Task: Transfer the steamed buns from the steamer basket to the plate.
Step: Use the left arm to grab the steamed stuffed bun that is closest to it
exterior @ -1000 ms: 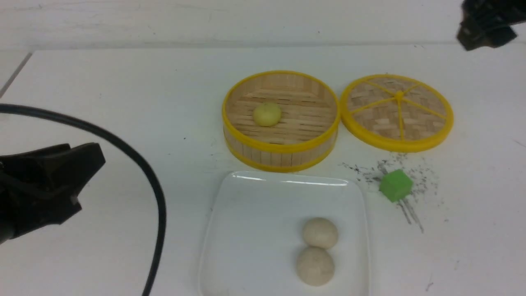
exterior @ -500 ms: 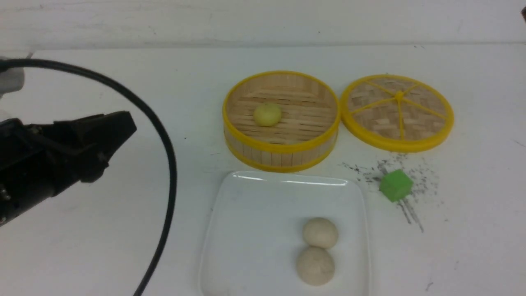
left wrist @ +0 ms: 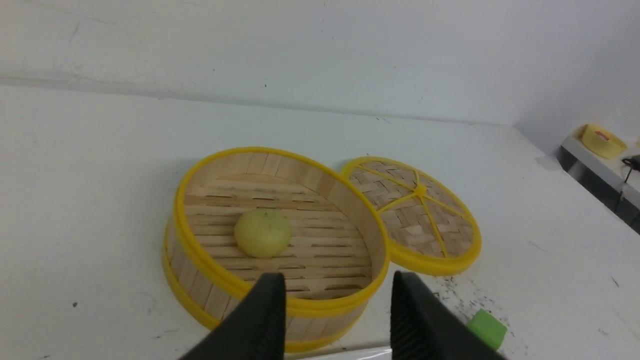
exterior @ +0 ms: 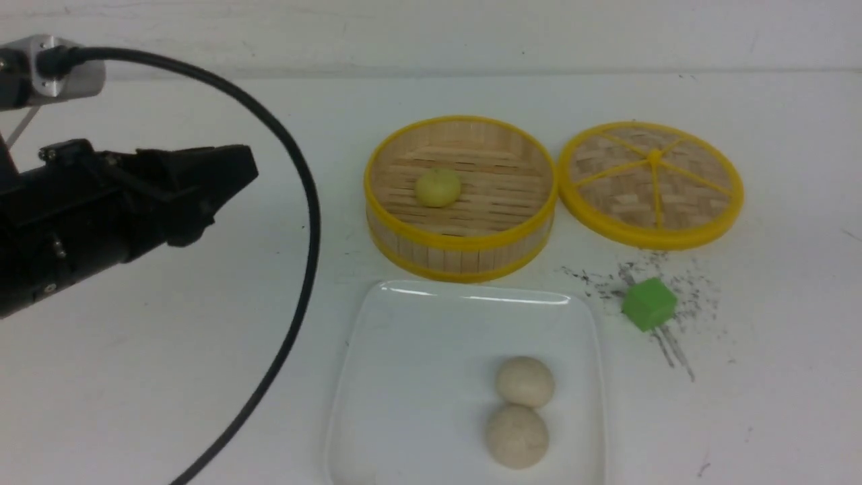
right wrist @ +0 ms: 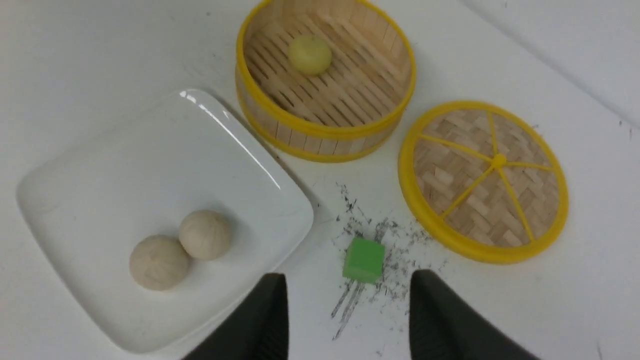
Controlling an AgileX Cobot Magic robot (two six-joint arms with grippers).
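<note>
The steamer basket [exterior: 461,250] stands at mid-table with one pale yellow steamed bun [exterior: 438,187] on its slatted floor. In front of it lies the white plate [exterior: 411,357], carrying an off-white steamed bun [exterior: 525,381] and a slightly larger beige speckled bun [exterior: 517,436] touching it. My left gripper [exterior: 229,175] hovers well left of the basket, pointing at it. In the left wrist view this gripper [left wrist: 336,276] is open and empty, with the yellow bun [left wrist: 262,233] ahead. My right gripper [right wrist: 348,276] is open and empty, high above the table; it is out of the front view.
The woven basket lid [exterior: 652,183] lies flat right of the basket. A green cube [exterior: 648,304] sits among dark smudges right of the plate. A black cable [exterior: 306,202] loops over the table by my left arm.
My left gripper has moved right toward the basket, its cable swinging with it. The right gripper has left the front view at the top right. The buns have not moved.
</note>
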